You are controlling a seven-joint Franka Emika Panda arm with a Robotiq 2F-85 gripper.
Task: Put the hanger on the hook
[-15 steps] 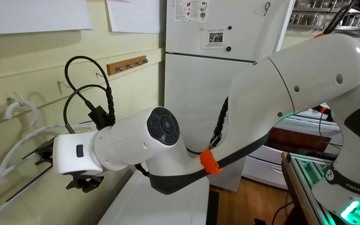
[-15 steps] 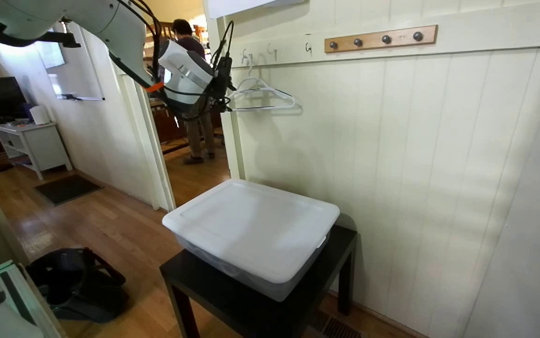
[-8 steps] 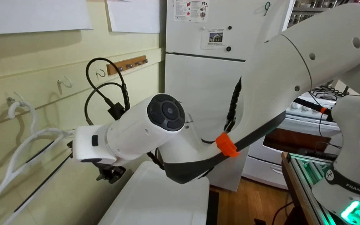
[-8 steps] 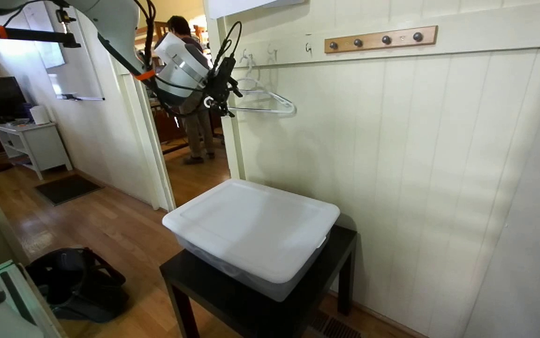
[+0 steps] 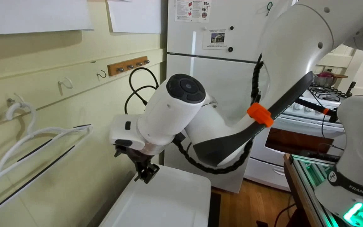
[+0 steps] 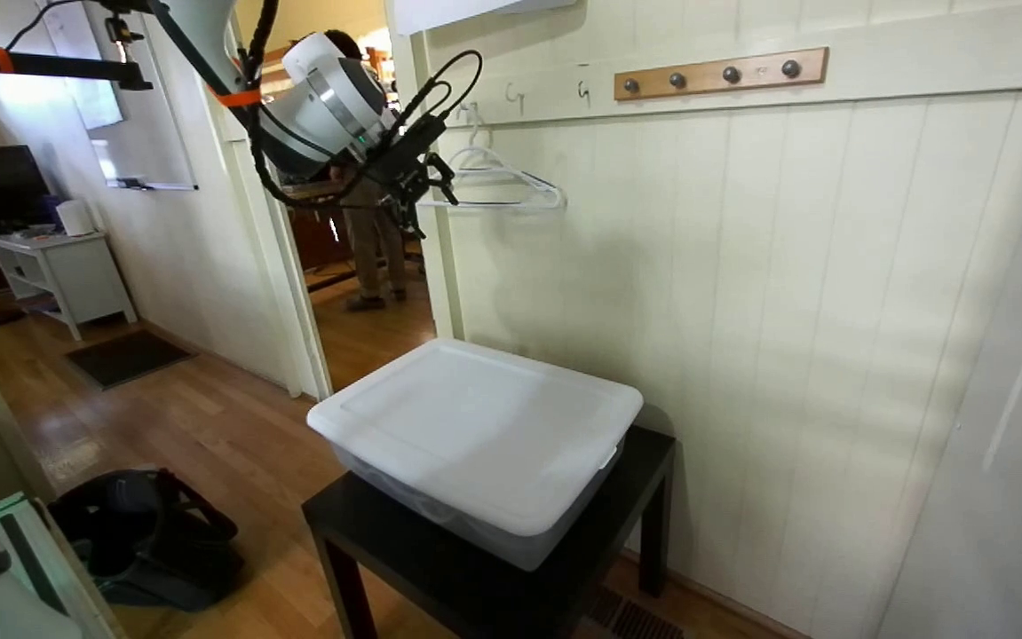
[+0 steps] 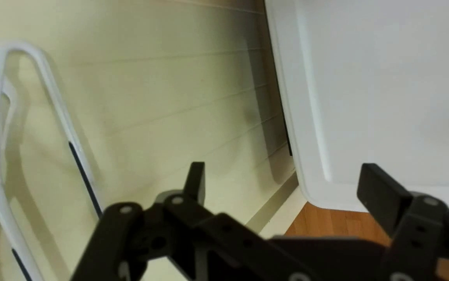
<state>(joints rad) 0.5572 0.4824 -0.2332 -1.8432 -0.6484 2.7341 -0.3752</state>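
Hanger hung on hook; end effector released, jaws wide w/ gap btwn, apart fr hanger

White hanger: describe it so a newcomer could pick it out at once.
In an exterior view, find the tall white fridge, then the cream wall to its left. Go left along that wall, past the brown peg rail, to the leftmost hook, where the hanger hangs. It stands apart from both as a slender white frame with black stripes along its bars.
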